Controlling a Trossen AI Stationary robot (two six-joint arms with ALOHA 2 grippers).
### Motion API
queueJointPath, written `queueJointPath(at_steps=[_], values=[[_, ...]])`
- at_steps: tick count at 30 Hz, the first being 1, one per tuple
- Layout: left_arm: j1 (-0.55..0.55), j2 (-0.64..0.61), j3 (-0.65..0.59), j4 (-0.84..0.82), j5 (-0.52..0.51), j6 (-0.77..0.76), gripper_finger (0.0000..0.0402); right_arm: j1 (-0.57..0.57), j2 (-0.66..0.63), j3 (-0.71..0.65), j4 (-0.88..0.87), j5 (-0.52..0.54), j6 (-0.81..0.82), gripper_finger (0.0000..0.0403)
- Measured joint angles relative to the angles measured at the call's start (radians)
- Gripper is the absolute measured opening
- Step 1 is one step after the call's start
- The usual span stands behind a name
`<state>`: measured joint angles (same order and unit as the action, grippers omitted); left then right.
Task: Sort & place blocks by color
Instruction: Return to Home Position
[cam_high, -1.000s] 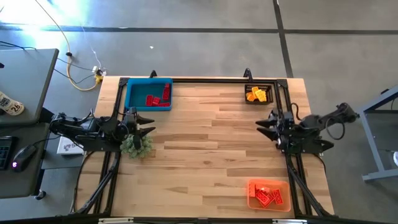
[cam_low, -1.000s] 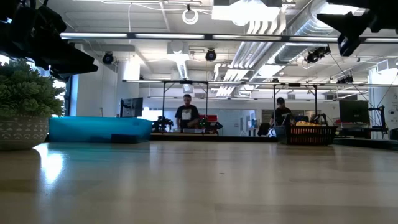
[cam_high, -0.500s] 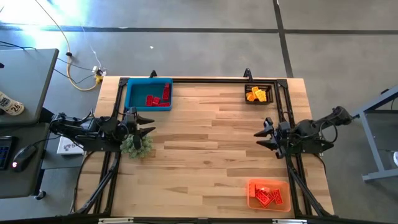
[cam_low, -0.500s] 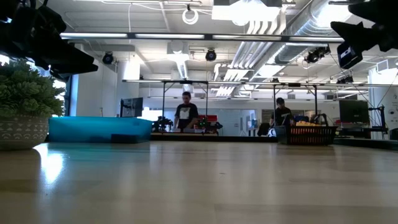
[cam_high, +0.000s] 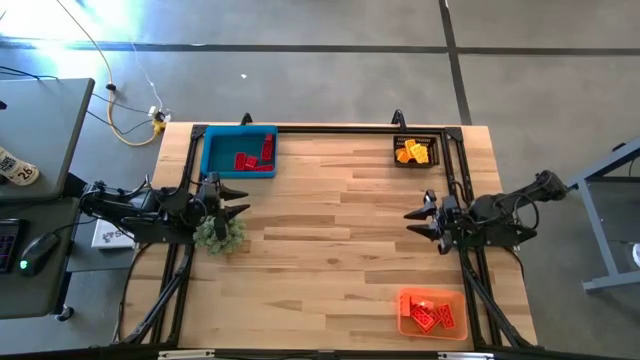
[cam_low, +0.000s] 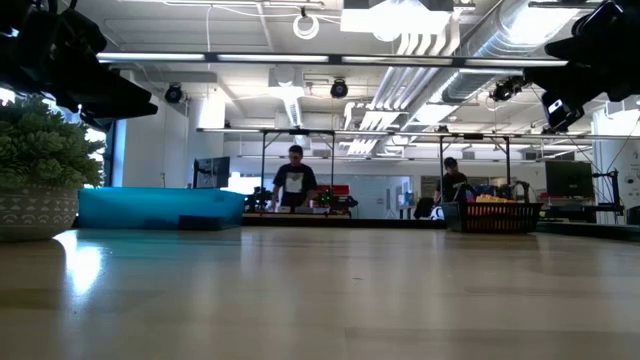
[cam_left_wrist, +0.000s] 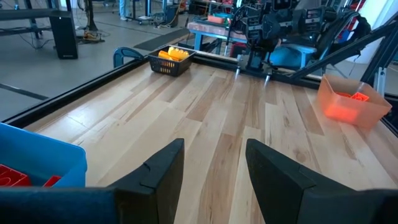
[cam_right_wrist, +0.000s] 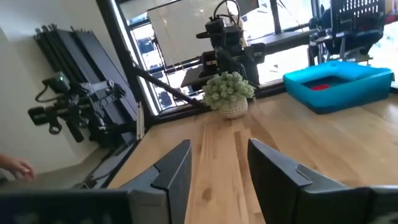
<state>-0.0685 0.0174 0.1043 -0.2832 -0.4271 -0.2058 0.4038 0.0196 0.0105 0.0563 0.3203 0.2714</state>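
Overhead, the left gripper (cam_high: 242, 200) is held spread and empty beside a potted plant (cam_high: 219, 236). Red blocks (cam_high: 253, 159) are gathered in the blue bin (cam_high: 212, 150), yellow blocks (cam_high: 414, 152) in the black basket (cam_high: 398, 160), and red blocks (cam_high: 430, 315) in the orange bin (cam_high: 405, 300). The right gripper (cam_high: 417, 215) is held parted, gripping nothing.

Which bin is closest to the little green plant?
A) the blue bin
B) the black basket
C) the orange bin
A: seen from above, the blue bin stands just past the green plant on the same side, while the black basket and the orange bin stand much farther from it.
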Motion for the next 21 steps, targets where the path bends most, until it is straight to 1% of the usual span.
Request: queueJointPath(at_steps=[4, 21], values=[[0.000, 0.000, 0.000, 0.000, 0.000, 0.000, 0.0161, 0.000, 0.000, 0.000, 0.000, -0.001, -0.035, 0.0144], [0.000, 0.000, 0.000, 0.000, -0.003, 0.000, 0.0161, 0.000, 0.000, 0.000, -0.002, -0.002, -0.037, 0.0144]])
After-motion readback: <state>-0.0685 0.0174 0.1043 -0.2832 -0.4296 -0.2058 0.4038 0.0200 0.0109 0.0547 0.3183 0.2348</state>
